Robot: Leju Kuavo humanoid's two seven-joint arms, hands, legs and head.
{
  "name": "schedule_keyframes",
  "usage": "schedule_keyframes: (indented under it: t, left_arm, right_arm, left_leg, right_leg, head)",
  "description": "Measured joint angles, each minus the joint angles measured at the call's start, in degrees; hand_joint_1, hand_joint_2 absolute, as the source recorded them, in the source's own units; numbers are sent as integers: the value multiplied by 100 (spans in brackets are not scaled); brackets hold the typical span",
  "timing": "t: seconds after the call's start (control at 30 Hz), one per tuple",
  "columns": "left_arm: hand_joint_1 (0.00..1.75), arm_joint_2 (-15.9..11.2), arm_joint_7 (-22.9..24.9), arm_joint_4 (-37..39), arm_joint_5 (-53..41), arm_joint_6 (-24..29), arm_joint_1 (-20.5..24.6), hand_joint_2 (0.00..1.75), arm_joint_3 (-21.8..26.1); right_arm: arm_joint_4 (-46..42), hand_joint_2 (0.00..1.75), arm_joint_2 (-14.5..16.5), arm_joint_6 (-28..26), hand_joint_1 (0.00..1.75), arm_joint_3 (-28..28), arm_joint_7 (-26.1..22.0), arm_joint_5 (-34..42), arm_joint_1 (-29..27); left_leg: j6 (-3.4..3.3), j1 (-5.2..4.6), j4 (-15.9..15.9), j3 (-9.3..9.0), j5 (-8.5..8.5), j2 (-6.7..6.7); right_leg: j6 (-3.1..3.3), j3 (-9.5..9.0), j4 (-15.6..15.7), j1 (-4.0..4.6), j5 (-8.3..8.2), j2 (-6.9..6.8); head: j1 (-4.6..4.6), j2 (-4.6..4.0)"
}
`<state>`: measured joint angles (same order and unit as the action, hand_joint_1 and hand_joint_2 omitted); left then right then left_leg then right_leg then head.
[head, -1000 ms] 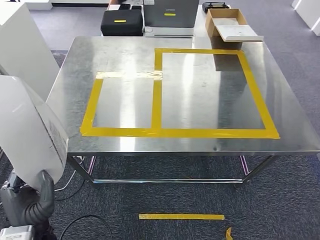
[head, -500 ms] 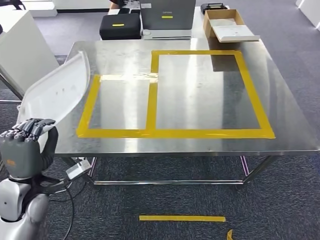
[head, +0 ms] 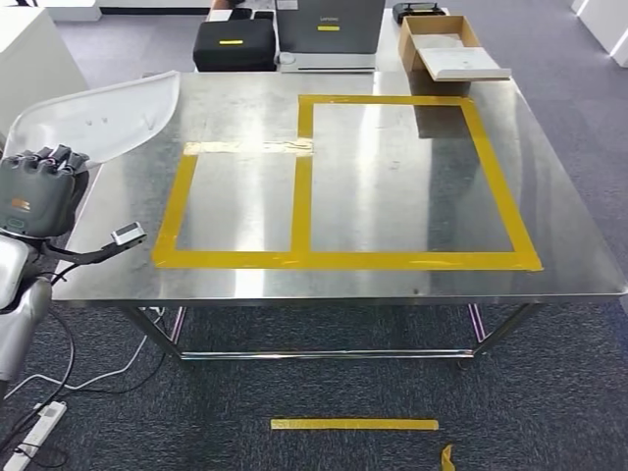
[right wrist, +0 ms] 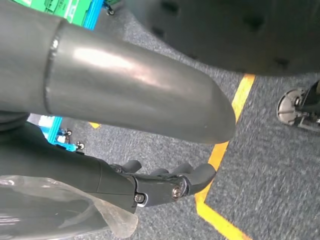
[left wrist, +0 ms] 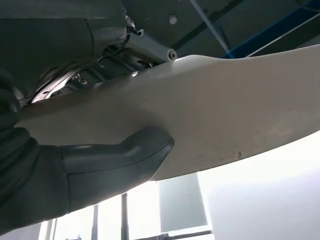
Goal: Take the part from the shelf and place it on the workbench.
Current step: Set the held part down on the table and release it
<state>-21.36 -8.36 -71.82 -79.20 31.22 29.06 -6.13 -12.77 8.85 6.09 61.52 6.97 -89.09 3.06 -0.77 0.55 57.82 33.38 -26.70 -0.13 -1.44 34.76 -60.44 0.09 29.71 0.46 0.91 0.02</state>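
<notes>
The robot's left hand is gripping a curved white plastic panel above the steel workbench's left edge; its right hand is hanging over carpet, fingers loosely extended, empty.

Hardly any of it is legible. The grey case behind the workbench bears a small dark word above a yellow sticker, too small to make out; the black case beside it carries a blank-looking yellow label.

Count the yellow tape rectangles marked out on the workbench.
2: a smaller rectangle on the left and a larger rectangle on the right, sharing one tape strip on the workbench.
</notes>
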Motion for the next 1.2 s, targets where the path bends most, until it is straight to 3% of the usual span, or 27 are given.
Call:
schedule_keyframes:
  t: [0.1, 0.13, 0.17, 0.2, 0.27, 0.3, 0.37, 0.47, 0.53, 0.6, 0.63, 0.67, 0.7, 0.77, 0.83, 0.93, 1.0, 1.03, 1.13, 1.17, 1.2]
  left_arm:
    - [175, -25, 14, 121, -13, -7, 57, 175, -62]
    - [175, -30, 17, 162, -21, -32, 63, 175, -85]
    - [175, -35, 21, 213, -28, -82, 82, 175, -114]
    - [175, -38, 24, 278, -37, -149, 123, 175, -147]
    - [175, -40, 27, 449, -44, -283, 274, 175, -223]
    - [175, -36, 28, 562, -43, -335, 376, 175, -267]
    - [175, 1, 45, 829, -14, -415, 581, 175, -353]
    - [175, 113, 129, 1204, 17, -468, 838, 175, -453]
    - [175, 182, 190, 1444, -15, -483, 1016, 175, -527]
    - [175, 245, 223, 1657, -36, -497, 1121, 175, -590]
    - [175, 279, 230, 1742, -36, -498, 1138, 175, -615]
    - [175, 315, 231, 1819, -26, -495, 1151, 175, -637]
    - [175, 360, 231, 1892, 2, -487, 1176, 175, -656]
    - [175, 468, 230, 2009, 92, -462, 1259, 175, -677]
    - [175, 613, 216, 2099, 159, -451, 1355, 175, -702]
    - [175, 822, 123, 2175, 100, -532, 1414, 175, -814]
    - [175, 929, 55, 2185, 9, -620, 1458, 175, -961]
    - [175, 986, 33, 2185, -17, -665, 1491, 175, -1046]
    - [175, 1158, -7, 2178, 72, -879, 1562, 175, -1279]
    - [175, 1208, -21, 2166, 133, -979, 1574, 175, -1356]
    - [175, 1266, -35, 2146, 192, -1076, 1591, 175, -1439]
  right_arm:
    - [13, 0, -11, 1, 0, -22, 0, 0, 2]
    - [16, 0, -14, 2, 0, -24, -1, -1, -1]
    - [19, 0, -16, 3, 0, -27, -3, -1, -3]
    - [21, 0, -18, 5, 0, -31, -7, -1, -3]
    - [23, 0, -24, 8, 0, -38, -16, 5, 6]
    - [24, 0, -27, 8, 0, -40, -19, 10, 15]
    - [28, 0, -29, 14, 0, -42, -19, 22, 33]
    - [35, 0, -33, 34, 0, -44, -17, 35, 42]
    - [37, 0, -38, 49, 0, -44, -23, 42, 55]
    - [41, 0, -41, 61, 0, -43, -30, 45, 64]
    - [44, 0, -41, 64, 0, -43, -31, 45, 62]
    - [46, 0, -41, 67, 0, -43, -32, 45, 58]
    - [49, 0, -41, 68, 0, -44, -31, 45, 56]
    - [50, 0, -42, 68, 0, -45, -26, 47, 55]
    - [51, 0, -44, 67, 0, -45, -13, 48, 63]
    - [54, 0, -49, 78, 0, -51, 29, 42, 64]
    - [56, 0, -60, 89, 0, -59, 47, 33, 62]
    - [57, 0, -66, 91, 0, -63, 51, 28, 63]
    - [60, 0, -73, 101, 0, -68, 25, 24, 55]
    - [62, 0, -74, 105, 0, -69, 7, 24, 49]
    - [63, 0, -75, 109, 0, -69, -12, 23, 45]
  left_leg:
    - [-48, 5, -3, -4, -6, 8]
    - [-53, 3, -1, -7, -10, 9]
    - [-55, 2, 1, -12, -17, 7]
    - [-53, 1, 3, -20, -26, 3]
    - [-33, -7, 10, -40, -52, -10]
    - [-15, -15, 20, -38, -64, -19]
    - [35, -26, 28, -21, -67, -29]
    - [126, -12, 88, -3, -126, -25]
    - [181, 1, 509, 177, -368, -18]
    - [220, 9, 1253, 533, -677, -15]
    - [233, 15, 1530, 677, -744, -15]
    - [240, 22, 1625, 743, -706, -14]
    - [242, 31, 1494, 705, -556, -14]
    - [236, 47, 797, 410, -146, -11]
    - [206, 37, 243, 179, 30, -17]
    - [104, 10, 139, 160, 15, -27]
    - [32, 22, 119, 155, 29, -22]
    - [0, 30, 109, 151, 36, -17]
    - [-57, 15, 111, 151, 24, -5]
    - [-64, 8, 111, 149, 19, -6]
    - [-67, 4, 112, 147, 17, -11]
  right_leg:
    - [-55, 579, -1095, -21, 432, -9]
    - [-63, 726, -1334, -22, 461, -10]
    - [-64, 774, -1352, -22, 376, -10]
    - [-56, 707, -1140, -22, 192, -10]
    - [-18, 367, -353, -14, -225, -11]
    - [6, 202, -19, -7, -334, -11]
    - [44, 61, 240, 12, -346, -4]
    - [121, 19, 294, -9, -365, 5]
    - [169, -19, 331, -31, -373, 0]
    - [191, -31, 330, -29, -361, 1]
    - [196, -37, 327, -29, -356, 3]
    - [197, -43, 323, -30, -351, 7]
    - [193, -48, 313, -30, -343, 11]
    - [162, -52, 281, -28, -316, 14]
    - [108, -21, 236, -11, -292, 12]
    - [21, 13, 231, -11, -291, 5]
    - [-38, 89, 110, -21, -187, 1]
    - [-63, 203, -113, -24, -51, 0]
    - [-103, 727, -1188, -30, 407, -4]
    - [-106, 816, -1352, -30, 415, -4]
    - [-101, 796, -1289, -30, 313, -5]
  head:
    - [14, 0]
    - [13, 0]
    - [14, 0]
    - [13, 0]
    - [14, 0]
    - [12, 0]
    - [8, 0]
    - [-3, 0]
    - [-28, 0]
    - [-45, 0]
    - [-44, 0]
    - [-44, 0]
    - [-44, 0]
    - [-42, 0]
    - [-39, 0]
    - [-37, 0]
    - [-27, 0]
    - [-21, 0]
    - [-5, 0]
    - [-6, 0]
    - [-5, 0]
